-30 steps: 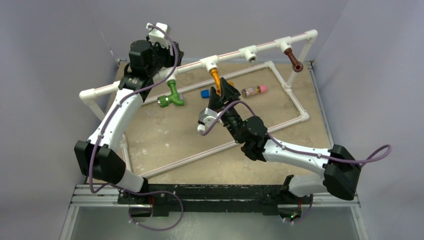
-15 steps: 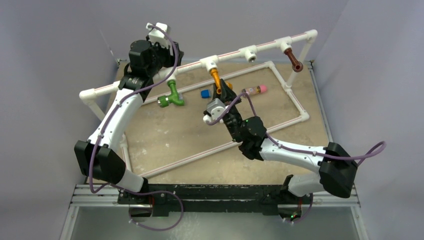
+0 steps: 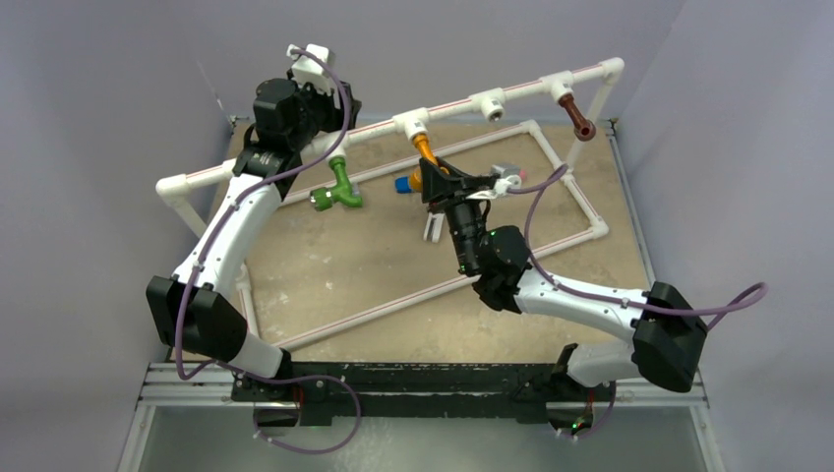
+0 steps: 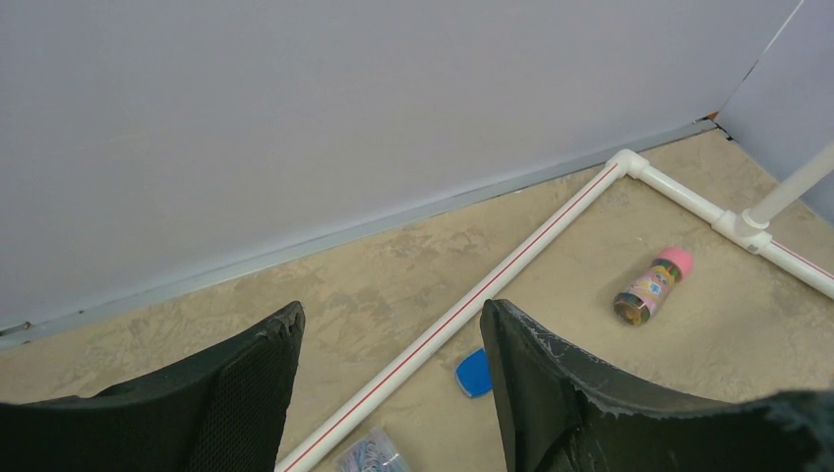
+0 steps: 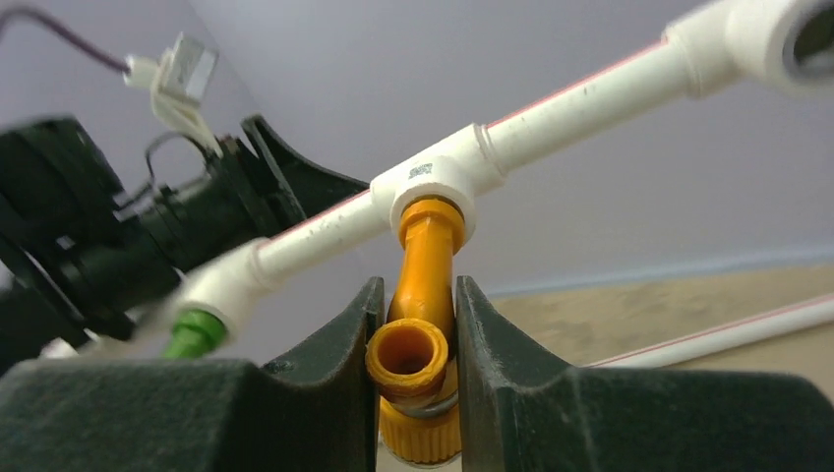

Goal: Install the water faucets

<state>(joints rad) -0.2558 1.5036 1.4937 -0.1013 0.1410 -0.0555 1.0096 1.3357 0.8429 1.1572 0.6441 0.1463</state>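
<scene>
1. Right end effector [image 5: 417,315] clenches the orange faucet [image 5: 423,251], which hangs from a white tee [image 5: 433,182] on the far rail [image 5: 580,93].
2. Rigid, light, smooth plastic, likely slippery; best gripped across the spout body.

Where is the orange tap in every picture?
Top external: upper middle; the orange tap hangs from a white tee, with the right gripper on it.
Left wrist: not in it.
Right wrist: centre; the orange tap is clamped in the right gripper.
Shared landmark: the white tee just above the tap, seen in the top and right wrist views.
</scene>
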